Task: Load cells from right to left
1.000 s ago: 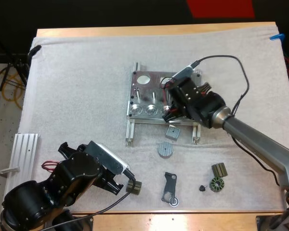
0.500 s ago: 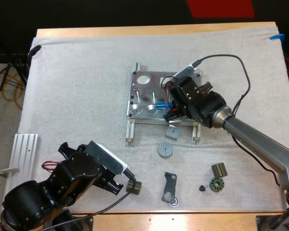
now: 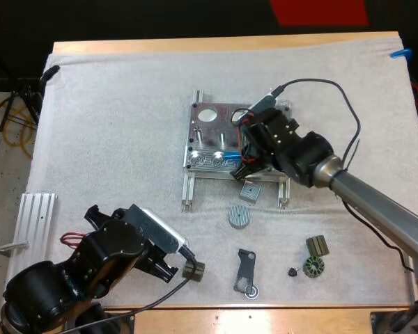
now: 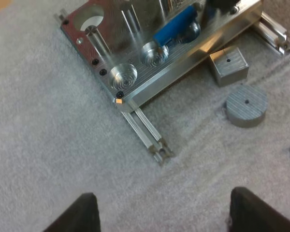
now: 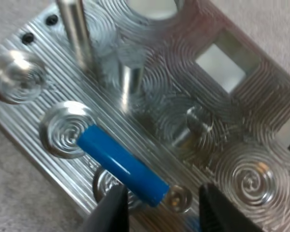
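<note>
My right fingers (image 5: 113, 212) have just opened a little and still straddle the blue cell (image 5: 121, 166), which now lies slanted across the fixture's (image 3: 207, 132) front sockets, unseated, so the first load looks unfinished; my left fingers (image 4: 82, 215) idle, spread and empty.

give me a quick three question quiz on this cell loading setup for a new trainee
1. True or false: the blue cylinder stands upright in a recess of the metal fixture.
2. The left gripper is: A open, over bare white mat near the fixture; B shut on the blue cylinder; C shut on the metal fixture.
3. Fill in: the ____ gripper is at the blue cylinder, over the fixture.
Key: 1 false, it lies tilted across the recesses. 2 A. 3 right; the right gripper has its fingers apart with the cylinder's end between them.
</note>
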Tool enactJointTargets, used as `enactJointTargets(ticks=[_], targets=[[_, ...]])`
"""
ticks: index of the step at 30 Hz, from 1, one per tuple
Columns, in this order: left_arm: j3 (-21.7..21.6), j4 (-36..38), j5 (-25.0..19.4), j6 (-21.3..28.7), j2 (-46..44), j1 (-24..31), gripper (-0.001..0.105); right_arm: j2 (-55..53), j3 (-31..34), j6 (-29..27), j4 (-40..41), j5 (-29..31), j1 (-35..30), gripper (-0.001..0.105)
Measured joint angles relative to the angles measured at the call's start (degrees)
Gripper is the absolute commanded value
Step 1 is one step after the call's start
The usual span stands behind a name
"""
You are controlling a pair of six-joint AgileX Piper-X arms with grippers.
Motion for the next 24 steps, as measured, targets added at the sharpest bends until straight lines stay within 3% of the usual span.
enactJointTargets(ticks=[9,17,24], targets=[[0.0,-0.29,0.0,9.31,0.0,0.0,0.057,-7.66,0.0,0.2,7.97,-2.9,0.0,0.035],[0.0,-5.3,0.1,21.08,0.5,0.0,0.057,-17.17,0.0,8.11,18.12,-10.47,0.0,0.035],[0.0,-8.46,6.1,28.74,2.44,0.0,0.057,-23.98,0.0,11.19,25.9,-11.19,0.0,0.035]])
